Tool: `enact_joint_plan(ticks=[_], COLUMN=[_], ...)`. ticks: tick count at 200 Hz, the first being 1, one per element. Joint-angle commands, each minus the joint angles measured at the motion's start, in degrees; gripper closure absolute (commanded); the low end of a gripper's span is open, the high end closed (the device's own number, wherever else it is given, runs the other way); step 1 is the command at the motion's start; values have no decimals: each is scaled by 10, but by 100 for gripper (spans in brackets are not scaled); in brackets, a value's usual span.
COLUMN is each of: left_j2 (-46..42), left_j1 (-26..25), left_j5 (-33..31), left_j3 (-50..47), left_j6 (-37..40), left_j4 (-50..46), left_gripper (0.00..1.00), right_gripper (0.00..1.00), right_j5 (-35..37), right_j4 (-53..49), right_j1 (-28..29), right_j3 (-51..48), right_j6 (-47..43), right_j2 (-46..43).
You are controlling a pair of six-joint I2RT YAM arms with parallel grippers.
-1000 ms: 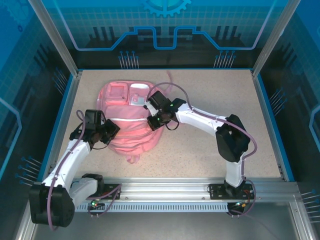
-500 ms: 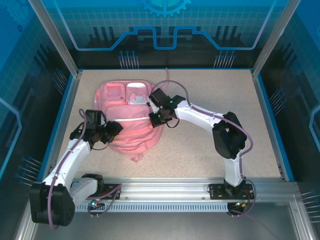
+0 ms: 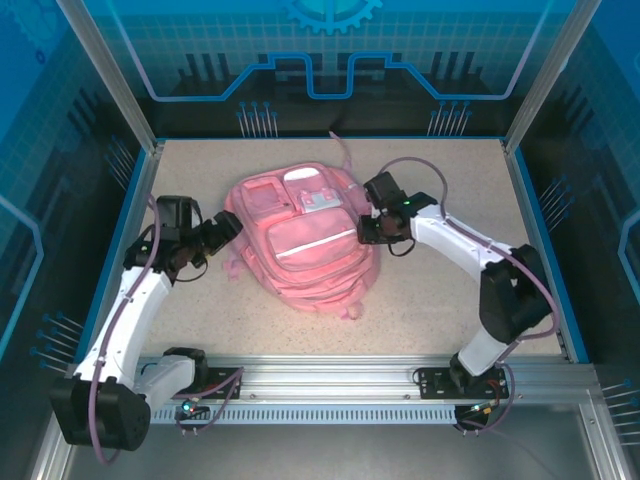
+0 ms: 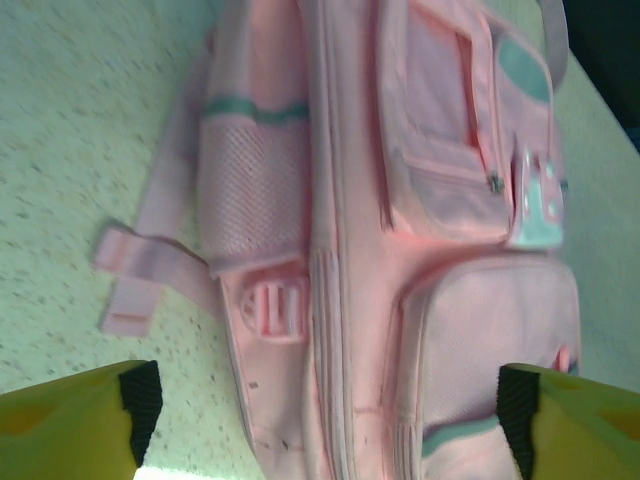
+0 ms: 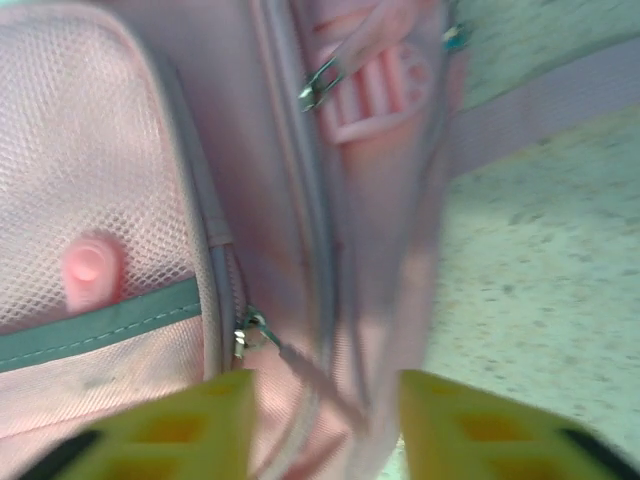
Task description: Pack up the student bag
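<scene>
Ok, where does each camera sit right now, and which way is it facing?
Top: above and behind the bases, looking down at the table; both arms show, left gripper and right gripper flanking the backpack.
Left wrist: faces the backpack's mesh pocket; yellow fingers at bottom corners.
Right wrist: close on the backpack's zips; yellow fingers along the bottom.
Shared: all see the backpack.

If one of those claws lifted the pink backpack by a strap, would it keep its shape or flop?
Probably flop: the pink backpack is soft fabric lying flat on the table. Its loose strap would likely pull taut first, with the body sagging below. It shouldn't roll, and the cloth looks easy to pinch.
</scene>
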Motion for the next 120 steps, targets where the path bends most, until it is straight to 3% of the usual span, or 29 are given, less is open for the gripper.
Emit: enact_joint_plan(ticks=[1, 38, 61, 89, 120], left_j2=[-13, -52, -67, -95, -96], left_j1=[8, 12, 15, 14, 15], left_j5=[-112, -260, -324, -331, -340], left_j3=[27, 4, -46, -145, -214], left_j6=[37, 69, 111, 170, 204], left_j4=[-10, 52, 123, 252, 314], left_gripper=[3, 1, 1, 1, 1], right_gripper=[31, 1, 0, 0, 0], right_j5=[53, 151, 211, 263, 239], right_j4=[-4, 33, 55, 103, 220], right_j1=[-8, -25, -60, -108, -145], right_j3=[-1, -3, -16, -61, -169], right_j6=[20, -9, -19, -29, -92], right_j2=[-75, -168, -192, -198, -205])
